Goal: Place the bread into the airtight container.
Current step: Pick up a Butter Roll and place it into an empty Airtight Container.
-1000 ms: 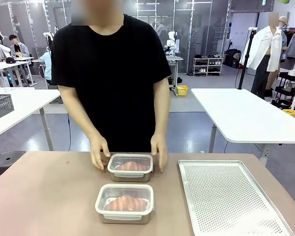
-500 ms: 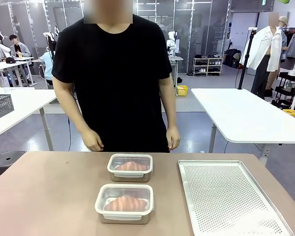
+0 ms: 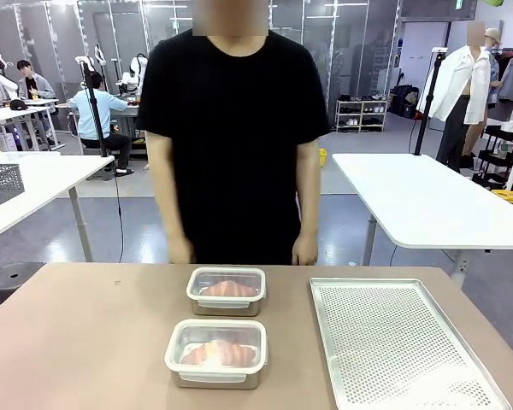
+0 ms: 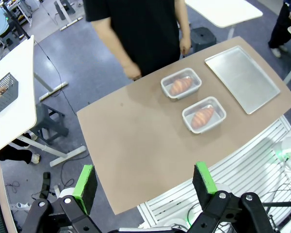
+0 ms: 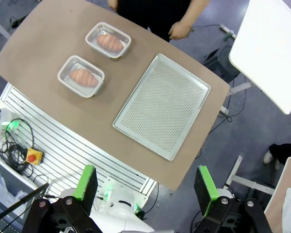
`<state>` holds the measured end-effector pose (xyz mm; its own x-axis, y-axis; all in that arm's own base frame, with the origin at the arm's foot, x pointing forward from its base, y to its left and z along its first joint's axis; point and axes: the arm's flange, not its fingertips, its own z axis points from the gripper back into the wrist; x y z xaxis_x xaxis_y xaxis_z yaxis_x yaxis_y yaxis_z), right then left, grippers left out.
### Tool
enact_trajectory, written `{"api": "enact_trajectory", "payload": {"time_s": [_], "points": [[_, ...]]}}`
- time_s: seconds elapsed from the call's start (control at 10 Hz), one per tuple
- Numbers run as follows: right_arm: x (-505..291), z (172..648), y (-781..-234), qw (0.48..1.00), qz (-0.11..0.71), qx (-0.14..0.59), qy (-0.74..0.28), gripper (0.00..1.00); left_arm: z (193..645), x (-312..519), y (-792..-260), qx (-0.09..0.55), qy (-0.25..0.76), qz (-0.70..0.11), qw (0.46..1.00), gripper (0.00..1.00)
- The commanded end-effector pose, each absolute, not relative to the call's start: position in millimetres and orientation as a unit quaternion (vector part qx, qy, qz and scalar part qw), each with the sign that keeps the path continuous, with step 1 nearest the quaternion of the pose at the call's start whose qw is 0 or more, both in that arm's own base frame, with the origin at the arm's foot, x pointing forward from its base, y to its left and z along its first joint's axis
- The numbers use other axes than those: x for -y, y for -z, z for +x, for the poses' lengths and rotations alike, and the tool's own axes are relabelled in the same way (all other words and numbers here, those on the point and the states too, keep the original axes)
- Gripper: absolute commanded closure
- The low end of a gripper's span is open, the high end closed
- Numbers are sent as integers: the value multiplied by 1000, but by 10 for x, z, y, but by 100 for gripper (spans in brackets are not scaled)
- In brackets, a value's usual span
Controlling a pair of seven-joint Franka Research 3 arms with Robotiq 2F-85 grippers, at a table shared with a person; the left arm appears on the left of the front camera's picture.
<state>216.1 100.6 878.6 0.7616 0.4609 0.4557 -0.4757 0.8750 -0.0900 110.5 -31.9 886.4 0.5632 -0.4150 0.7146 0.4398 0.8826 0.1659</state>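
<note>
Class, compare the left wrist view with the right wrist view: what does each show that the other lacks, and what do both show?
Left wrist only: the open left gripper, a grey basket on a white side table. Right wrist only: the open right gripper, a red button box below the table. Both: two lidded containers holding bread, the perforated tray, the person's hand.

Perforated metal tray lies flat on the brown table; in the right wrist view the tray sits well ahead of the jaws, roughly centred between them. In the left wrist view the tray lies far ahead and off to the right-finger side. Person in a black T-shirt stands at the table's far edge, beyond the jaws. White side table stands behind on the right. Another white table carries a grey wire basket, ahead of the left finger in the left wrist view.
</note>
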Motion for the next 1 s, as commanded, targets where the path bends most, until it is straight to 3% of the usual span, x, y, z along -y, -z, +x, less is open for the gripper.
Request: {"api": "enact_trajectory", "payload": {"time_s": [0.0, 0.9], "points": [[-970, 2160, -8780, 934, 18, 245, -258, 0, 1000, 328, -8901, 406, 243, -15, 881, 0], [-970, 2160, -8780, 934, 18, 245, -258, 0, 1000, 328, -8901, 406, 243, -15, 881, 0]]}}
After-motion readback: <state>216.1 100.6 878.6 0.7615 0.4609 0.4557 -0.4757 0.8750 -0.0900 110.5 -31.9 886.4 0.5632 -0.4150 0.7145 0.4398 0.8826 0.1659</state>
